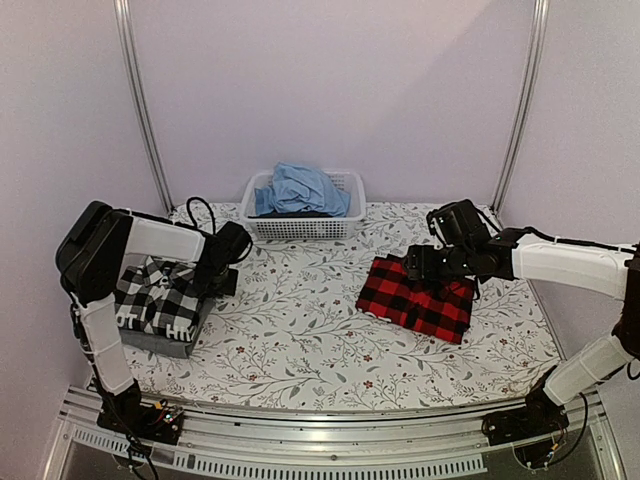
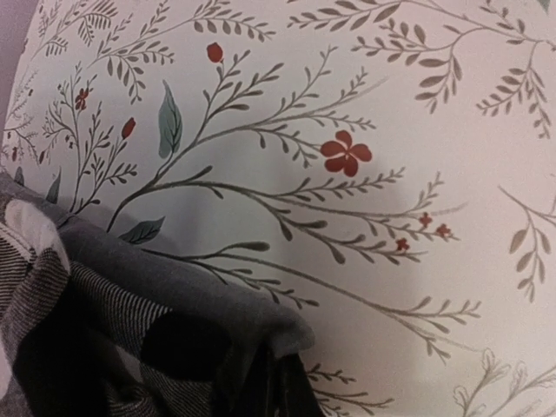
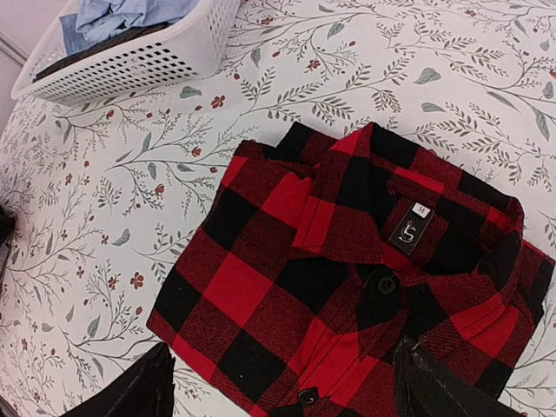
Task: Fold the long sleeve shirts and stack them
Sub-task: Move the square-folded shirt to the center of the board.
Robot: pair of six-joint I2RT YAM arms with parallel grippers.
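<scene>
Shirt in black-and-white check [image 1: 158, 295] is stacked on grey shirt [image 1: 165, 343] at near left of surface [image 1: 300, 340]; left end effector [image 1: 226, 278] is closed beside it. Folded red-and-black flannel [image 1: 418, 300] is laid at right, below right end effector [image 3: 287, 387], jaws apart. Basket [image 1: 300, 225] is placed farthest.

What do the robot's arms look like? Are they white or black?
Both! The left arm and right arm have smooth white tube sections joined by chunky black joints. A thin black cable loops beside the left arm. The right gripper is black, with dark fingers.
</scene>
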